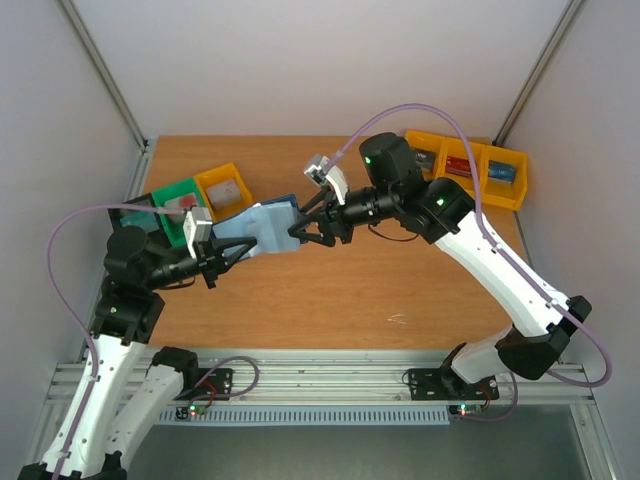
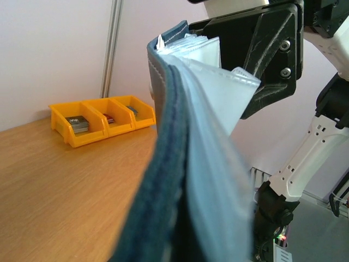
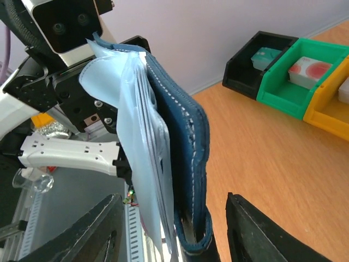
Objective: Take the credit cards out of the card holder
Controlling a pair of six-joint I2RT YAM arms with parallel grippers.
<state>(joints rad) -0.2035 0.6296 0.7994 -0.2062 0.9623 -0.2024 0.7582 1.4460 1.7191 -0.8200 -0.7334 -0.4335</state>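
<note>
The card holder, a navy wallet with pale blue pocketed lining, hangs in the air between both arms. My left gripper is shut on its left end; in the left wrist view the holder fills the middle of the frame and hides my fingers. My right gripper is open, its jaws wide apart on either side of the holder's right end, with neither finger touching it. The credit cards are hidden inside the pale pockets; I cannot tell any card apart from the lining.
A row of yellow bins holding small items stands at the back right. A yellow bin, a green bin and a black bin stand at the back left, just behind the left arm. The wooden table lies below.
</note>
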